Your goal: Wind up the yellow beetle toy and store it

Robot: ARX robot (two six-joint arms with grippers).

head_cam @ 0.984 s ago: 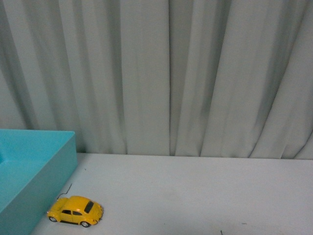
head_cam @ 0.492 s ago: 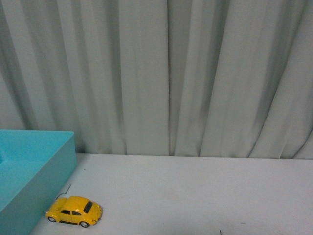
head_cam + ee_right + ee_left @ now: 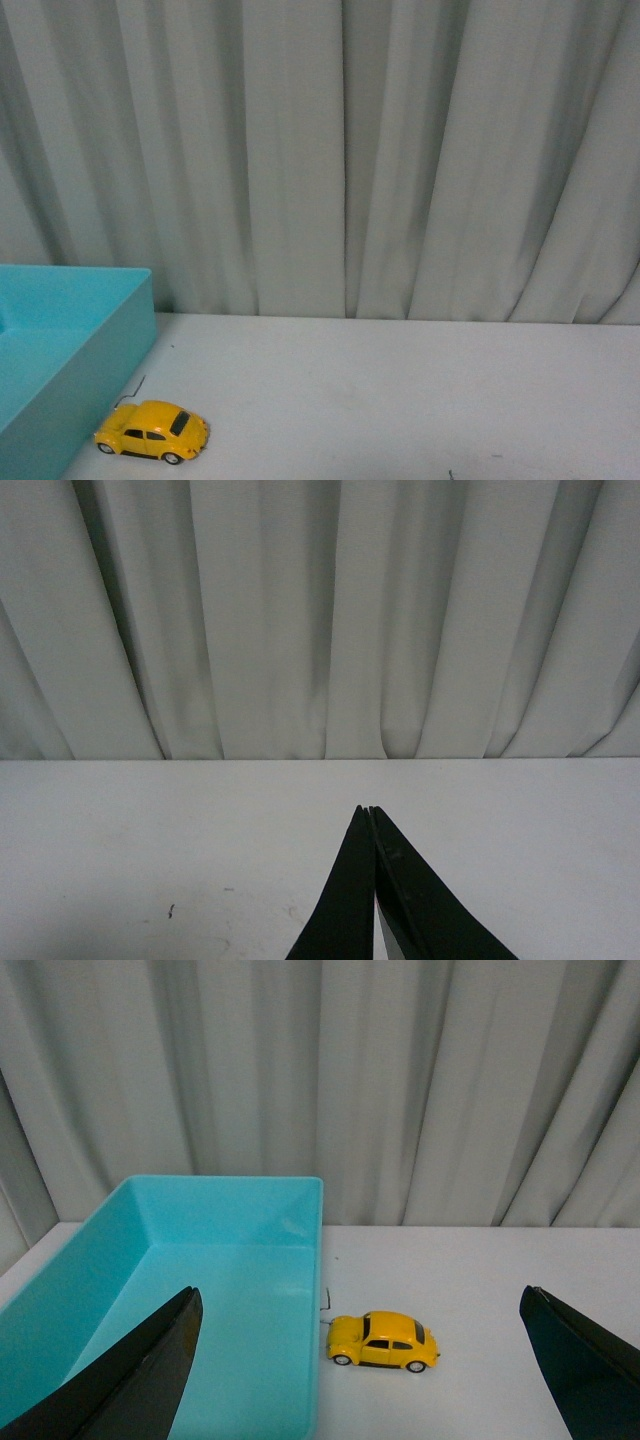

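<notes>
Task is judged not yet begun: the yellow beetle toy [image 3: 152, 431] is seen on its wheels on the desk [image 3: 400, 400], just beside the outer wall of the turquoise box [image 3: 230, 1210], so winding and storing are both left. The left fingers [image 3: 150, 1380] are spread wide, empty and clear of the toy. The right fingers [image 3: 350, 900] are pressed together with nothing held.
</notes>
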